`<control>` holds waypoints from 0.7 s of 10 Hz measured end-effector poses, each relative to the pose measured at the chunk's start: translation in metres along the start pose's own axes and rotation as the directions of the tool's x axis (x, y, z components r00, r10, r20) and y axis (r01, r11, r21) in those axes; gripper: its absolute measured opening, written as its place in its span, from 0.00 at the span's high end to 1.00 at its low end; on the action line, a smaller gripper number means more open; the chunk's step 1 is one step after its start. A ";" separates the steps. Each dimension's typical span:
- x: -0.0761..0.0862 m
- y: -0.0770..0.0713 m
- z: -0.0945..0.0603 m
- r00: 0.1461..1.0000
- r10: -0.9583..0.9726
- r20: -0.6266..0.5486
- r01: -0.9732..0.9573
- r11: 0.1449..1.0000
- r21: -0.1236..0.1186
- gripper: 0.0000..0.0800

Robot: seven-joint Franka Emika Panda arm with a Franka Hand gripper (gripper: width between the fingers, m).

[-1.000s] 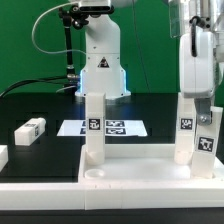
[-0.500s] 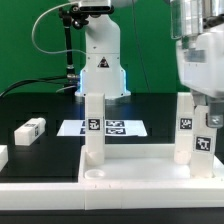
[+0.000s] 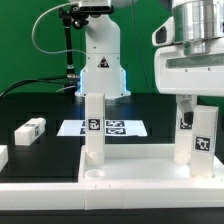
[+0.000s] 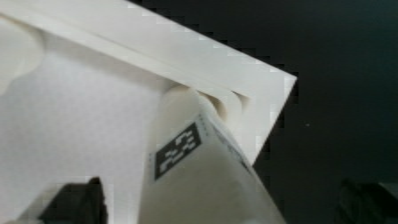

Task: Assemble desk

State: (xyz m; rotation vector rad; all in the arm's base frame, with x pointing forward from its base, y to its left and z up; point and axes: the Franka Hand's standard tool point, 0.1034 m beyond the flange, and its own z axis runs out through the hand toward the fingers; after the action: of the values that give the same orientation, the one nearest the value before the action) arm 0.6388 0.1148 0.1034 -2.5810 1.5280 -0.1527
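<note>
The white desk tabletop (image 3: 140,168) lies flat near the front, rim up. Three square white legs stand upright in its sockets: one toward the exterior view's left (image 3: 94,125) and two toward its right (image 3: 193,130) with black-and-white tags. My gripper (image 3: 197,103) hangs over the top of the front right leg. In the wrist view that tagged leg (image 4: 205,160) rises from the tabletop's corner (image 4: 249,78) between my two dark fingers (image 4: 75,200). There is a gap on each side, so my gripper (image 4: 217,205) is open around it.
A loose tagged leg (image 3: 30,129) lies on the black table at the exterior view's left, with another white piece (image 3: 3,157) at the edge. The marker board (image 3: 112,127) lies behind the tabletop, in front of the robot base (image 3: 100,65). A white border rail (image 3: 40,192) runs along the front.
My hand has turned about the front right leg, from showing its narrow side to showing its broad face. The legs' tags have stayed nearly in place.
</note>
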 end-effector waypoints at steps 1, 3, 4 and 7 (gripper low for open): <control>0.003 0.003 -0.002 0.979 -0.204 0.022 0.205 0.978 -0.044 0.19; 0.014 -0.007 -0.006 0.902 -0.428 0.056 0.431 0.901 -0.050 0.19; 0.014 -0.006 -0.005 0.914 -0.403 0.053 0.405 0.913 -0.052 0.21; 0.015 -0.005 -0.005 0.950 -0.308 0.048 0.310 0.949 -0.059 0.60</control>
State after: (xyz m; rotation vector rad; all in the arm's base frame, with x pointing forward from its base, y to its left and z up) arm 0.6495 0.1038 0.1097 -2.8428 1.1232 -0.0849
